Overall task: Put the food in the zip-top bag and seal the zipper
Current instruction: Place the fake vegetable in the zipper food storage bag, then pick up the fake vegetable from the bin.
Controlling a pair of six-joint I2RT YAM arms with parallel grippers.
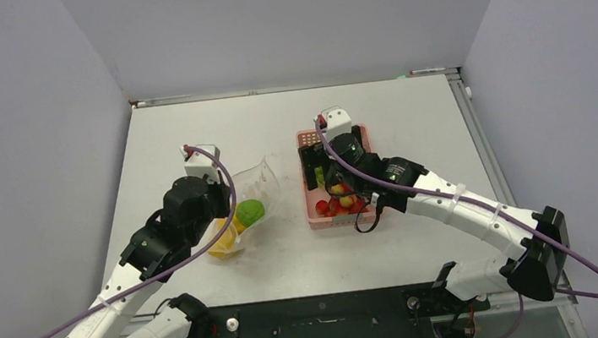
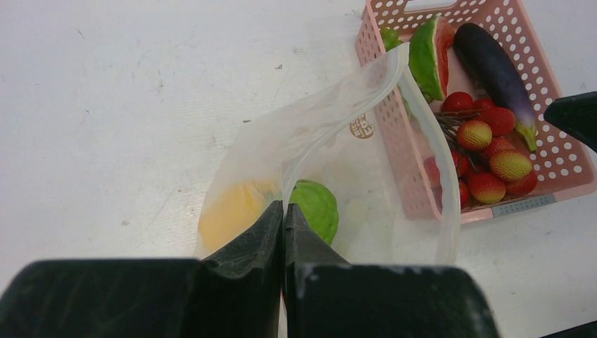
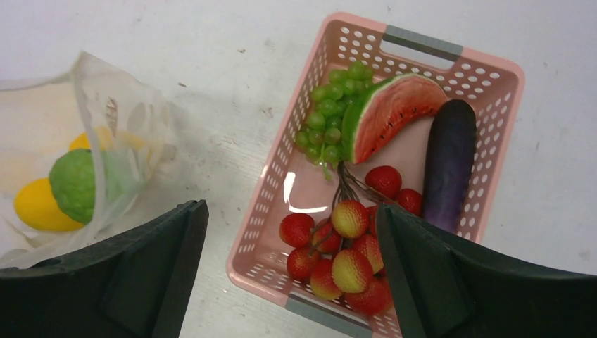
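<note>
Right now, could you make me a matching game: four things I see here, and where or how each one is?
1 eggplant
2 green leafy food
3 left hand
4 right hand

A shut on the zip-top bag's edge
B open above the pink basket
C inside the bag
D lying in the basket

Pairs: 1-D, 2-C, 3-A, 4-B

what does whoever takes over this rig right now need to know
Left tool: shut on the rim of the clear crinkly plastic zip-top bag, mouth open.
Right tool: open, empty, over the pink lattice plastic basket.
Done: green round toy fruit and yellow toy pieces are in the bag.
To do: green toy grapes, watermelon slice, dark purple eggplant and red berry cluster lie in the basket and need bagging; then seal the zipper strip.
</note>
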